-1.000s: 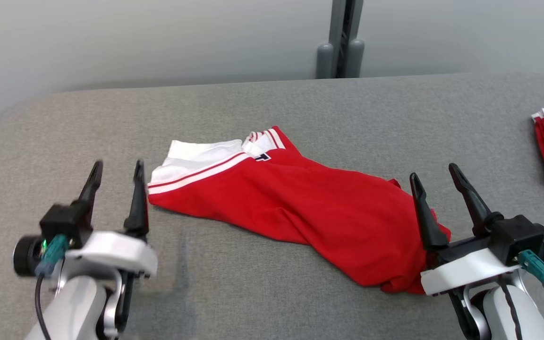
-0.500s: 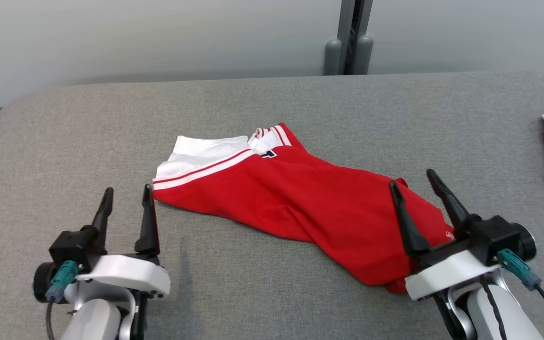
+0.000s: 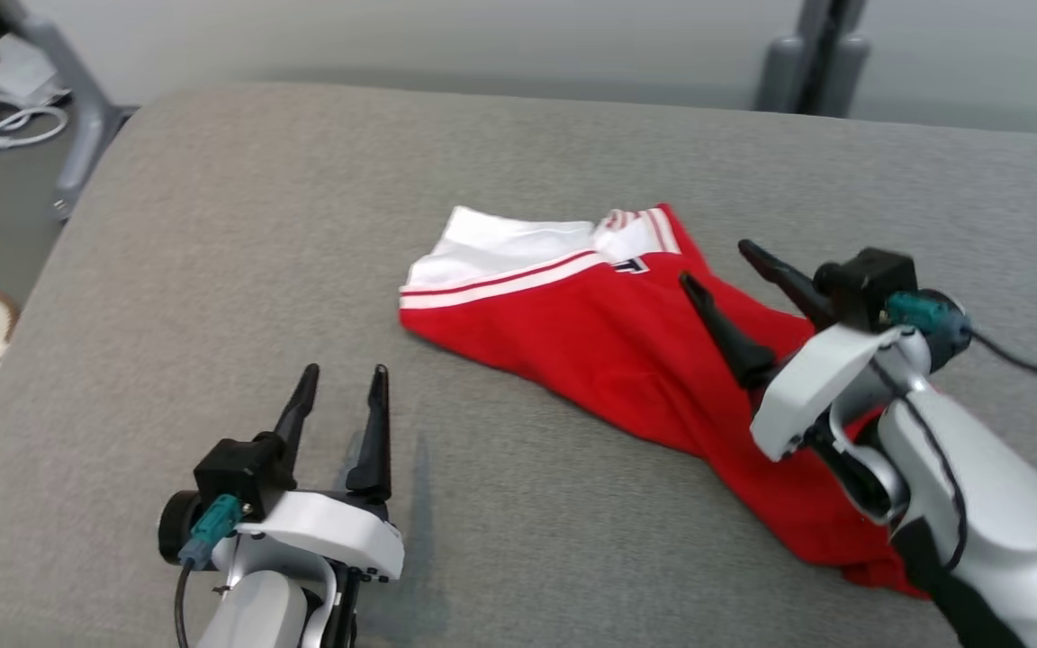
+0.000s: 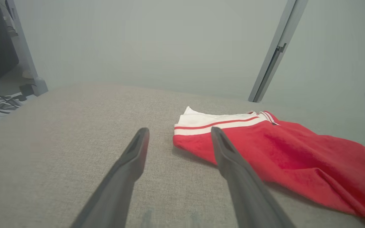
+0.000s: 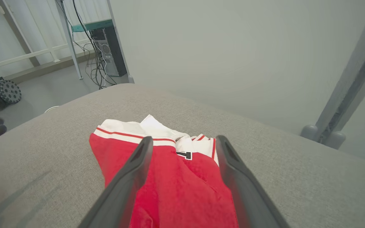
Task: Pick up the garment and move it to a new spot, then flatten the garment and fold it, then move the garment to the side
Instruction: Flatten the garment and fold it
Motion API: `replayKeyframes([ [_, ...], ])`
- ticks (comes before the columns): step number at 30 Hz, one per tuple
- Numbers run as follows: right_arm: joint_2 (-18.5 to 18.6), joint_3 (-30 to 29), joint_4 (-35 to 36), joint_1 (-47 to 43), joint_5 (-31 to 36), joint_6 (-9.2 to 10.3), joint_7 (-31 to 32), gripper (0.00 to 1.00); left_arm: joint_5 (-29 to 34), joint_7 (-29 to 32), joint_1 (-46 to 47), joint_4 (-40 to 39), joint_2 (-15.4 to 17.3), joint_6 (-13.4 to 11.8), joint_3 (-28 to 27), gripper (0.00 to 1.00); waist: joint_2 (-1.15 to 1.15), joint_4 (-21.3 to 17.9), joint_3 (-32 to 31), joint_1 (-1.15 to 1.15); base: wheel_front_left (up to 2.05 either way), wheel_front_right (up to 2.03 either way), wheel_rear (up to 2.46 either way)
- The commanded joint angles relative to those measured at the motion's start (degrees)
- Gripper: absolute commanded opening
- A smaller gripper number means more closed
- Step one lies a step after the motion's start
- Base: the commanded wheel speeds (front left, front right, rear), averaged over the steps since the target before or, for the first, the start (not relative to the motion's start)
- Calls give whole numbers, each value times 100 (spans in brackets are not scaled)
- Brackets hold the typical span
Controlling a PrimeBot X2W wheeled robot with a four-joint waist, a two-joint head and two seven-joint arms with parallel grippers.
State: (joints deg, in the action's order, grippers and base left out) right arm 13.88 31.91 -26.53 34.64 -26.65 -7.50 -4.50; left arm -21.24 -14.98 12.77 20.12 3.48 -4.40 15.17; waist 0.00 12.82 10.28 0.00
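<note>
L jaws, nearest, spread wide & empty over bare surface, just short of the red garment at its white-banded corner. R jaws are also wide open & empty, hovering above its mid-section; it lies rumpled centre-right. Risk: R pinching mid-cloth may catch one layer & bunch it; L may close on nothing. Garment's near end is hidden behind my R arm. Shirt or shorts, can't tell. Far logo half-folded.

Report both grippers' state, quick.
Left gripper: open, empty, over the table.
Right gripper: open, empty, above the red garment.
</note>
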Motion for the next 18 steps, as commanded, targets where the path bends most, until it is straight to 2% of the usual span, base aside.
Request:
replayKeyframes([
  [1, 137, 175, -167, 243, -340, 3, 102, 100, 42, -21, 102, 35, -9, 76, 47, 100, 0, 455, 216, 0, 0, 0, 0],
  [5, 427, 621, -572, 709, -1133, 3, 405, 100, -16, -21, 134, 47, -42, 112, 164, 100, 0, 871, 344, 0, 0, 0, 0],
  [9, 655, 1023, -829, 1021, -1892, 3, 732, 100, -263, -21, 135, -43, -44, 27, 389, 100, 0, 1185, 431, 0, 0, 0, 0],
  [14, 961, 1601, -1162, 1359, -2327, 2, 1125, 100, -421, -21, 135, -82, -47, -75, 606, 100, 0, 1461, 512, 0, 0, 0, 0],
  [18, 1056, 1868, -1358, 1552, -2679, 2, 1257, 100, -489, -21, 119, -101, -46, -119, 710, 100, 0, 1583, 545, 0, 0, 0, 0],
])
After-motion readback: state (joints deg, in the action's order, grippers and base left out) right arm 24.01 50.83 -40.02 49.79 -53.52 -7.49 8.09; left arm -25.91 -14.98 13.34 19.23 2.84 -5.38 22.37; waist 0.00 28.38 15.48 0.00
